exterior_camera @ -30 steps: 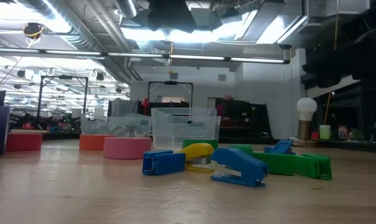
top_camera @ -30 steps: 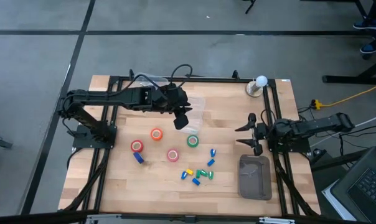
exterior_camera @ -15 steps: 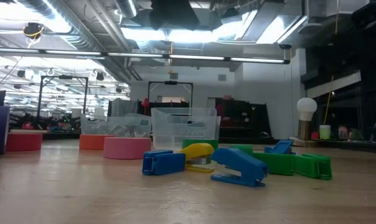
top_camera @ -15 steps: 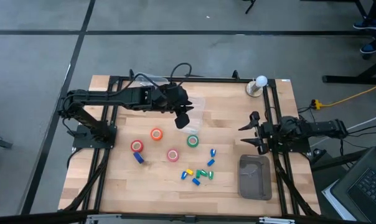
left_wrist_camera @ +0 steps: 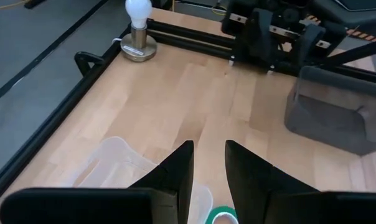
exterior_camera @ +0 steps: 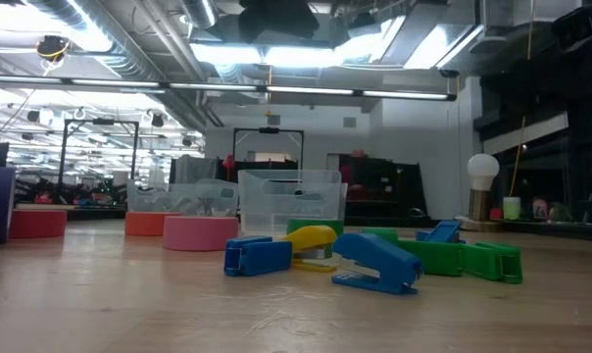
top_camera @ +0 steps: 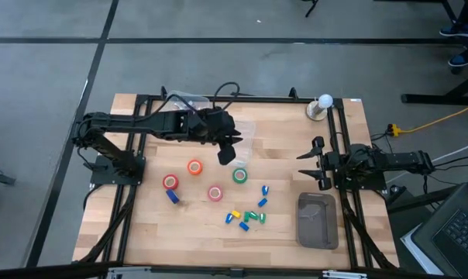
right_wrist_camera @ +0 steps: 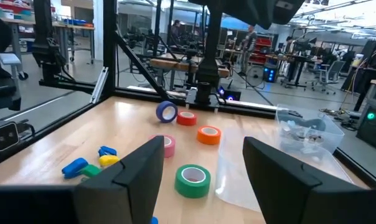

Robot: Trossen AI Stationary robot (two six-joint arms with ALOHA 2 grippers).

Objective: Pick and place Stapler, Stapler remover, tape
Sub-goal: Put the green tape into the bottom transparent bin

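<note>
On wood: ring-shaped tape (top_camera: 240, 175) (green).

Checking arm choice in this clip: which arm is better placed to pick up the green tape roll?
Left, probably. The left claw hangs nearly closed just beside the green tape roll, which shows right past its fingers in the left wrist view. The right claw waits open at the table's right edge, farther off.

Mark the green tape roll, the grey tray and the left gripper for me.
green tape roll (top_camera: 240, 175), high view, on its ring.
grey tray (top_camera: 317, 221), high view, on its floor.
left gripper (top_camera: 225, 153), high view, between its fingertips.
</note>
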